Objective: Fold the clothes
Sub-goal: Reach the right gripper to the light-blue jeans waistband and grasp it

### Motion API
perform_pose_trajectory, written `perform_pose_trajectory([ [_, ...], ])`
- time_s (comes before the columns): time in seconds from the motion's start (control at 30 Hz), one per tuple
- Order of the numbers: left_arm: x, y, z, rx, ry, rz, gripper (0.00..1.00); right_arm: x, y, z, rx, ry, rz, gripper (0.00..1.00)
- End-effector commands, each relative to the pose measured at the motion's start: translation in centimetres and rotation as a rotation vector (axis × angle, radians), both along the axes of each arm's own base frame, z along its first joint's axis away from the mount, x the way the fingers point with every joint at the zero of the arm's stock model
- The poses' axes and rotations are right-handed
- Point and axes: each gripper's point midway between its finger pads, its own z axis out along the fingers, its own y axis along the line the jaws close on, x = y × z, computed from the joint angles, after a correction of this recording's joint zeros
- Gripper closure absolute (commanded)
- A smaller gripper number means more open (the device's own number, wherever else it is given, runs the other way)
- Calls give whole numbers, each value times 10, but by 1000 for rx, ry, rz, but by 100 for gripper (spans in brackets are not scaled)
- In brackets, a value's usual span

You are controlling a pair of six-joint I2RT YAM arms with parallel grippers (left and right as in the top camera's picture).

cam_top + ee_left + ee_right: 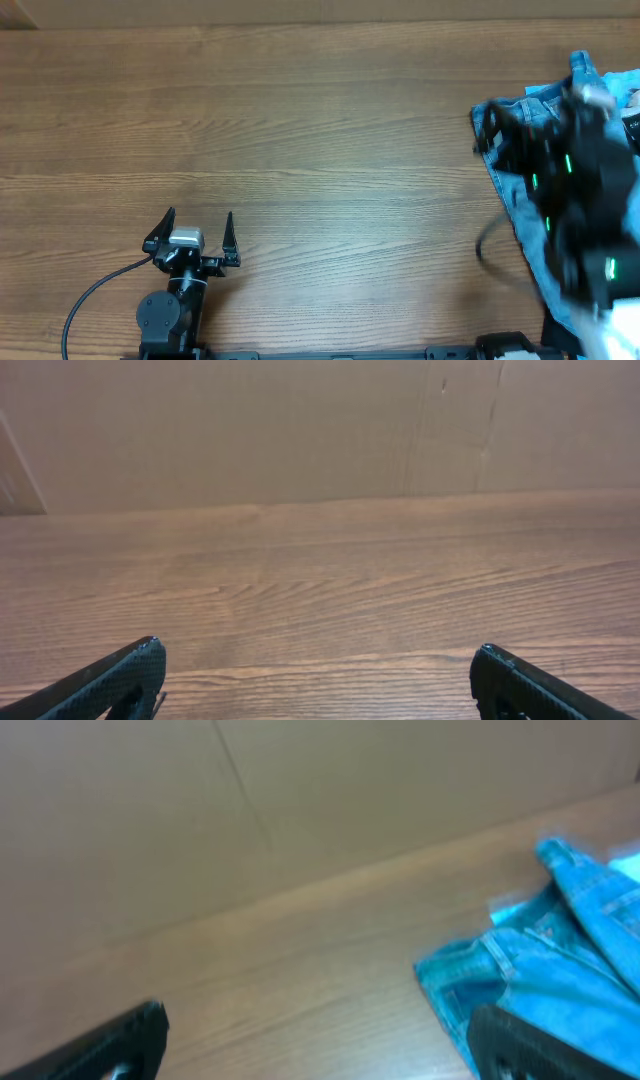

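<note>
Overhead: denim jeans bunched, surface far right. Step: reach, pre-grasp. L hand spread, empty; R hand spread by jeans, empty. Next: pinch fabric, drag to centre, flatten.

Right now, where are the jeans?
In the overhead view the jeans lie bunched at the table's right edge, partly under the right arm, far from the left pincer.

Lt blue jeans, crumpled, table's far-right edge
</note>
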Motion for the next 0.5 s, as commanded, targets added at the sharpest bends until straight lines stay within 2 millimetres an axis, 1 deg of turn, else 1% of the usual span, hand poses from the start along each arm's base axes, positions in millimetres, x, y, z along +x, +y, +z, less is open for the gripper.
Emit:
perform_pose_trajectory([
  [0.0,0,0,0,19,-4,1,0,55,-20,-10,-24,172,-67,0],
  [0.03,0,0,0,19,-4,2,0,76,-28,-26,-27,256,-89,0],
  [0.07,0,0,0,19,-4,2,0,101,-34,-46,-27,306,-103,0],
  [0.1,0,0,0,19,-4,2,0,114,-35,-64,-32,335,-105,0],
  [0.13,0,0,0,19,-4,2,0,120,-38,-78,-50,363,-112,0],
  [0.17,0,0,0,19,-4,2,0,128,-41,-97,-74,398,-118,0],
  [0.2,0,0,0,19,-4,2,0,137,-41,-114,-58,424,-134,5],
  [0.23,0,0,0,19,-4,2,0,144,-42,-135,-34,458,-164,16],
  [0.27,0,0,0,19,-4,2,0,146,-48,-150,-18,485,-222,21],
  [0.33,0,0,0,19,-5,2,0,149,-61,-182,-13,535,-344,21],
  [0.47,0,0,0,19,-4,2,0,150,-68,-235,-12,629,-429,21],
])
